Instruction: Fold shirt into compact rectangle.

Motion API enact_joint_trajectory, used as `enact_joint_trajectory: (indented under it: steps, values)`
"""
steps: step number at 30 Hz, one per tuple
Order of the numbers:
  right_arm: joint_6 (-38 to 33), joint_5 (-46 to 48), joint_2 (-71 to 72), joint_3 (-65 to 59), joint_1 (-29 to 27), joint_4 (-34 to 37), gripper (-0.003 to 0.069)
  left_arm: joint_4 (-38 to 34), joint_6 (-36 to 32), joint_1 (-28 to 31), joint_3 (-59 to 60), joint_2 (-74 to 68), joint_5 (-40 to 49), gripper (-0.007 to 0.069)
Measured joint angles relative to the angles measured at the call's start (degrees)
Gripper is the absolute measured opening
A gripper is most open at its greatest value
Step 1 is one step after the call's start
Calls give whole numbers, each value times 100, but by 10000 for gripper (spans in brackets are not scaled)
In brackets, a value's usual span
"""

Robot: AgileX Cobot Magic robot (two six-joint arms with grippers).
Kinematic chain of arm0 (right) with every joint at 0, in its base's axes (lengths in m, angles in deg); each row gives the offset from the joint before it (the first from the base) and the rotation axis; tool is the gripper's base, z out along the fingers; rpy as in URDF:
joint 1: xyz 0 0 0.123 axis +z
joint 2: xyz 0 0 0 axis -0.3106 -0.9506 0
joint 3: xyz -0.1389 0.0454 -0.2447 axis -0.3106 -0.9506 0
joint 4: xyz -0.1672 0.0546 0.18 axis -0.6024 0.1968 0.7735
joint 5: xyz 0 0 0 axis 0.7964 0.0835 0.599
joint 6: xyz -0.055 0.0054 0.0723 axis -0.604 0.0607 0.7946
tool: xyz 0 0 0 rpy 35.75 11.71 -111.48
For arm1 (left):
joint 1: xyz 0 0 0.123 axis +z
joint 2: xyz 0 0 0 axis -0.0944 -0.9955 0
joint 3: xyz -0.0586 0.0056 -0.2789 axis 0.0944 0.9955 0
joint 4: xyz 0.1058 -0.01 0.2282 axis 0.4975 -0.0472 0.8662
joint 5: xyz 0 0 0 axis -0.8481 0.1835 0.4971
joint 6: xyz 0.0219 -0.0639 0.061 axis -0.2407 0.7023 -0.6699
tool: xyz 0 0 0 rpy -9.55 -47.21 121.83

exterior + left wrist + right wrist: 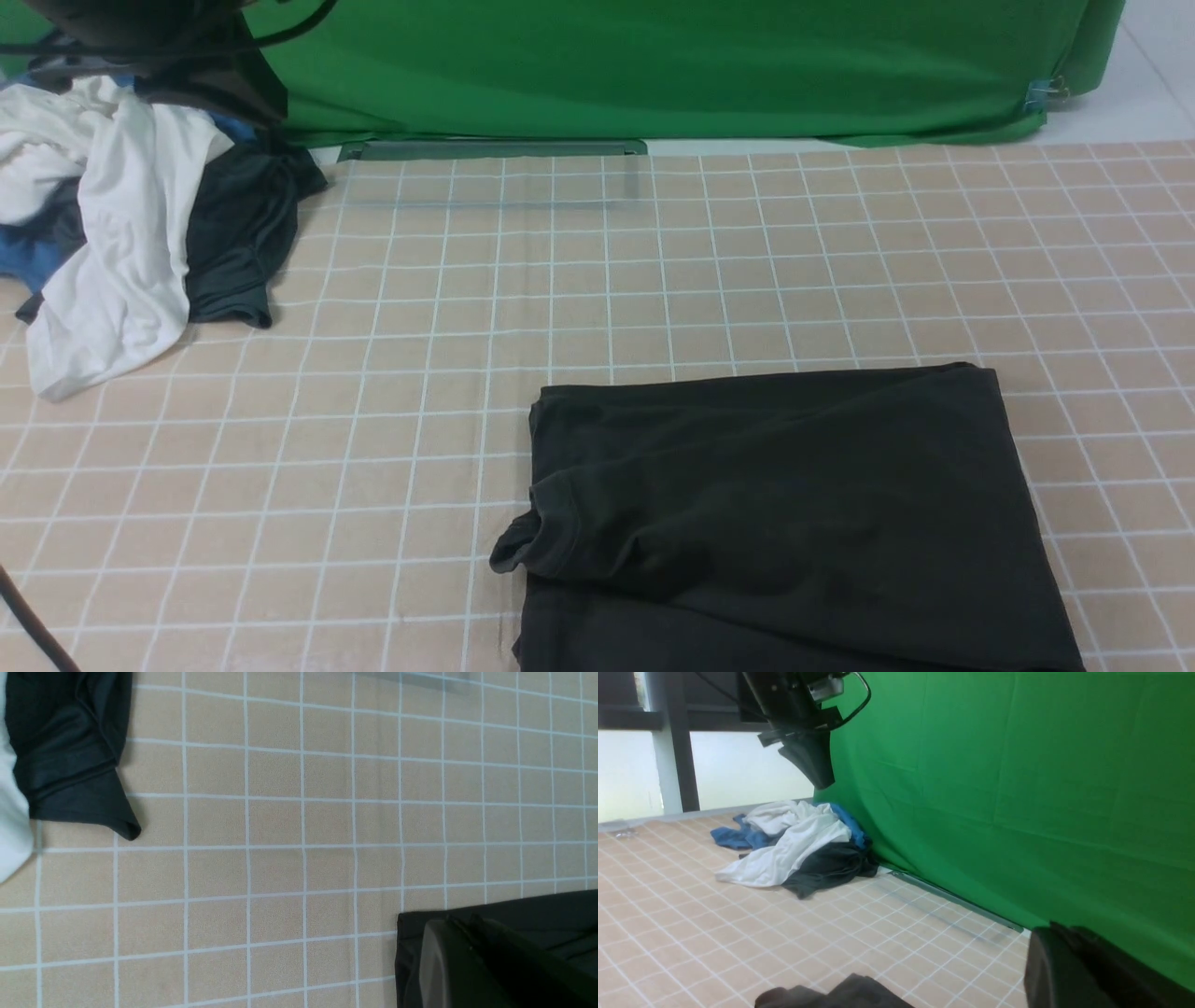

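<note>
- Already folded into a rough rectangle, the large black cotton T-shirt (794,523) lies on the beige grid-patterned tablecloth (373,467), toward the near edge and right of centre; its long axis runs left to right in the front view, and the chest print is hidden.
- At its near-left corner a hemmed sleeve or flap (523,546) bulges past the folded outline, so the shape is not quite tidy yet.
- Only the left claw shows in the front view; the left gripper (467,966) appears as a dark blurred tip in its wrist view, above the shirt's far-left corner, and its jaws read as pressed together with nothing pinched.
- Likewise the right gripper (1069,970) is a dark shape at the frame edge, raised above the table, pressed together and empty, with the shirt just below.
- By my judgement the left arm is nearer the loose flap, so tucking it would fall to that side.
- Well apart at the far left sits a crumpled pile: a white garment (121,233), a dark grey garment (238,233) and blue cloth (738,837), before a green backdrop (653,65); nothing lies between the claws and the shirt.
</note>
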Motion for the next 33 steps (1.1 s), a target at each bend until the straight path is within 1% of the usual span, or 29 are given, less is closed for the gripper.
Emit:
enact_joint_trajectory:
  steps: [8,11,15,19,21,23,27,29,32,33]
  values:
    - [0,7,0,0,0,0,33,0,-280,0,0,0,-46,16]
    - [0,7,-5,0,0,0,37,-20,-209,0,0,0,-13,16]
    - [18,-26,-5,-27,0,0,43,-67,114,0,0,7,-2,16]
    - [23,-367,106,-364,-21,0,56,-89,269,0,0,8,-2,16]
    - [23,-516,224,-673,-244,17,60,-88,296,0,0,8,0,16]
    - [23,-569,349,-974,-615,66,65,-88,333,0,0,8,0,16]
    - [23,-569,600,-1552,-1479,123,75,-88,301,0,0,13,0,16]
    - [23,-556,811,-1920,-2131,133,81,-81,301,0,0,13,0,16]
    - [23,-550,923,-2144,-2709,133,88,19,290,0,0,13,0,16]
    - [28,-550,936,-2167,-2825,135,90,33,276,0,0,13,0,16]
